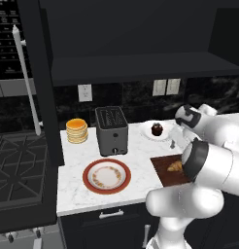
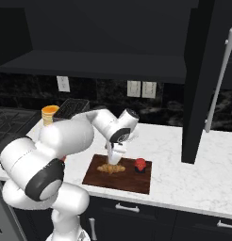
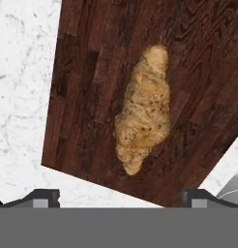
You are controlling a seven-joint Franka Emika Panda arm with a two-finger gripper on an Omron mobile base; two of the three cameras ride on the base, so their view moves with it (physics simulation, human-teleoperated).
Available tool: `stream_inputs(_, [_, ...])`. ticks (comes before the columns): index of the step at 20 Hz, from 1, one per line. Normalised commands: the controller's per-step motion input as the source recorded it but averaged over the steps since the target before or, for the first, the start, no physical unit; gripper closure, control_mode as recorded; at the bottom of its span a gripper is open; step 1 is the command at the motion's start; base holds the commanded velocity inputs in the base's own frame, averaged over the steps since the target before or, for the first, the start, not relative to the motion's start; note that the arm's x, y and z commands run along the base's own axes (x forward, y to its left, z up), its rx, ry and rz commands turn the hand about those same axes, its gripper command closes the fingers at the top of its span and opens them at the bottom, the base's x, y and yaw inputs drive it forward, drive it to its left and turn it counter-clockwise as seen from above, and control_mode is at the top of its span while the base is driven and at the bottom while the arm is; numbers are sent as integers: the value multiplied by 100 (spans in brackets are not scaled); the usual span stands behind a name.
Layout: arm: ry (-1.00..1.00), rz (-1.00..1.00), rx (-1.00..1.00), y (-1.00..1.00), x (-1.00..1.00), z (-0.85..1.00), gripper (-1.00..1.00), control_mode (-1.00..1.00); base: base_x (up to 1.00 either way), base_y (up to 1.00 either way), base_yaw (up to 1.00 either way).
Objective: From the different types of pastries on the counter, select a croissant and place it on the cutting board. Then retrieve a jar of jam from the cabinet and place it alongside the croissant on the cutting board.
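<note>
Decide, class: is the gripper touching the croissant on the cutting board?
Apart. In the hand view the open gripper has its fingertips wide of the croissant, which lies free on the cutting board.

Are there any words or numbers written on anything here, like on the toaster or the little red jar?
None: no readable words, numbers or signs.
The toaster has plain dark sides.
The red jar on the cutting board is too small to show any label.
The wall outlets are blank.

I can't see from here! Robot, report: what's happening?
Gripper open above croissant. Croissant lying on cutting board. Red jar also on board. Nothing blocking.
</note>
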Motion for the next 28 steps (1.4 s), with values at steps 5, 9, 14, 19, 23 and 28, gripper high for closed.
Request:
stream_inputs(5, [-3,-5,-6,93,-86,-29,-100,-100,0,0,0])
stream_inputs(9, [-23,-1,-24,84,-100,-85,-100,-100,0,0,0])
stream_inputs(14, [-24,0,-27,77,-100,-76,-100,-100,0,0,0])
stream_inputs(19, [-21,0,-23,70,-100,-51,-100,-100,0,0,0])
stream_inputs(23, [-22,0,-21,64,-100,-47,-100,-100,0,0,0])
stream_inputs(28, [-20,0,-18,56,-100,-44,-100,-100,0,0,0])
